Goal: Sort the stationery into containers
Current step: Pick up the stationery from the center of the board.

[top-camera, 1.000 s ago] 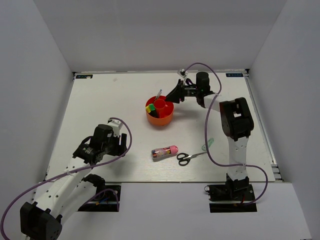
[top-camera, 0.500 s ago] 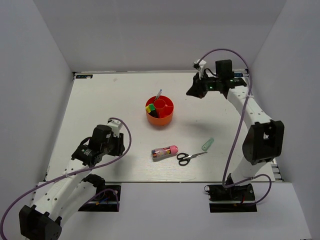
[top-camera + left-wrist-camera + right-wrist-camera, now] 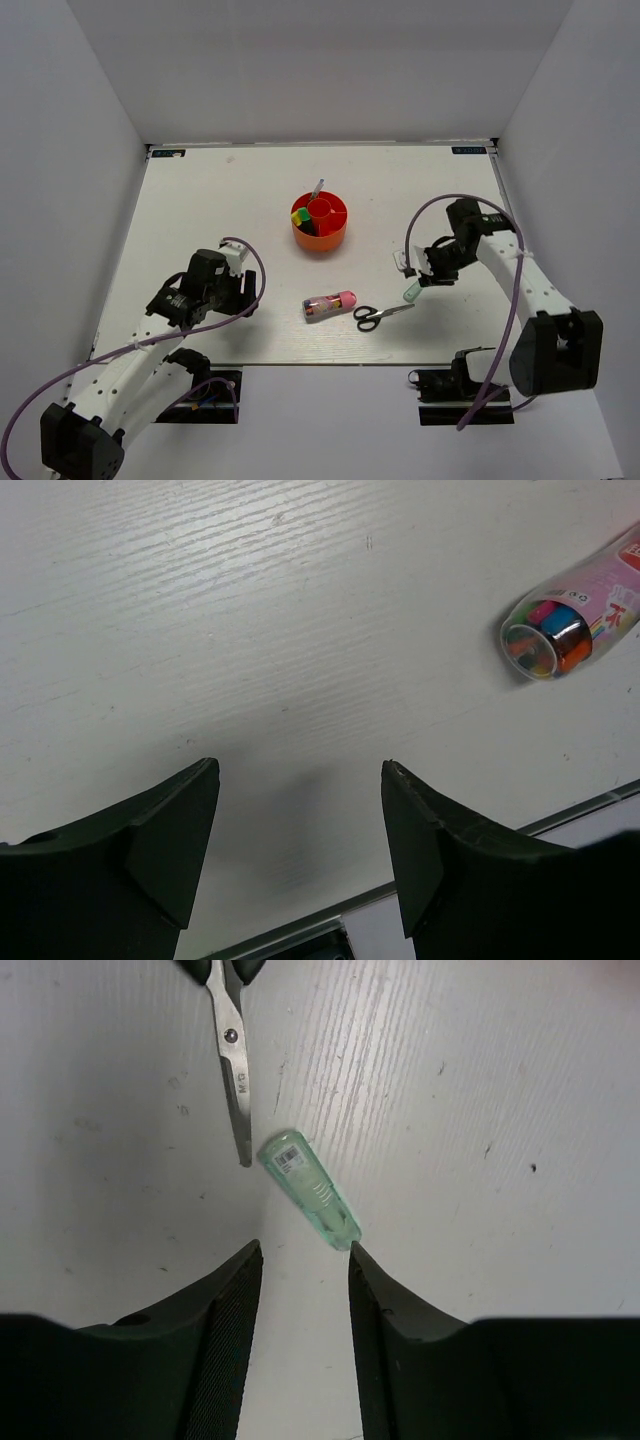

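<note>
The orange-red organiser stands mid-table with green- and yellow-capped markers and a thin pen in it. A clear pink-capped tube lies in front of it and shows in the left wrist view. Black-handled scissors lie right of it, their blades in the right wrist view. A pale green tube lies by the blade tips. My right gripper is open, its fingertips just short of the tube's near end. My left gripper is open and empty over bare table.
The table's near edge runs just below my left gripper. White walls enclose the table on three sides. The right arm's cable loops above the table right of the organiser.
My right arm has swung from the organiser, past the far right corner, down to the pale green tube. My left arm has barely moved.
</note>
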Robot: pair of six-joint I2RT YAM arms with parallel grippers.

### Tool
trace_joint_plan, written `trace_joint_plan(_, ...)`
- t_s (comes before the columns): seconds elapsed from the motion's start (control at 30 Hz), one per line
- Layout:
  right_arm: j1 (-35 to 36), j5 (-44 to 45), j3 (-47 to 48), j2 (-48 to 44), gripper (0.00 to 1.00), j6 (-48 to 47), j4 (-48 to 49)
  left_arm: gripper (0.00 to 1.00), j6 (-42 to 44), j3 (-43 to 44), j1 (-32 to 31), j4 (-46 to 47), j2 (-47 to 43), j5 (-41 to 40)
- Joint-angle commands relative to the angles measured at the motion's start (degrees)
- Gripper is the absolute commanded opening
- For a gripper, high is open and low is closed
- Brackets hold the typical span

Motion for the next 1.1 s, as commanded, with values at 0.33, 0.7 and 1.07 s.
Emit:
trace_joint_plan(0.33,-0.79,1.36,3.80,15.82,0.45,-35.56,-4.86,0.76,0.22,1.21,0.19,-0.22,0.20,2.08)
trace_joint_plan(0.7,-0.09,3.47,3.01,21.37,0.54,-35.12,1.20,0.76,0.40,1.21,0.19,-0.31,0.99,2.34)
trace_joint_plan(1.07,2.46,4.79,0.02,21.72,0.63,-32.40,6.48,0.76,0.57,1.39,0.19,-0.40,1.17,2.17)
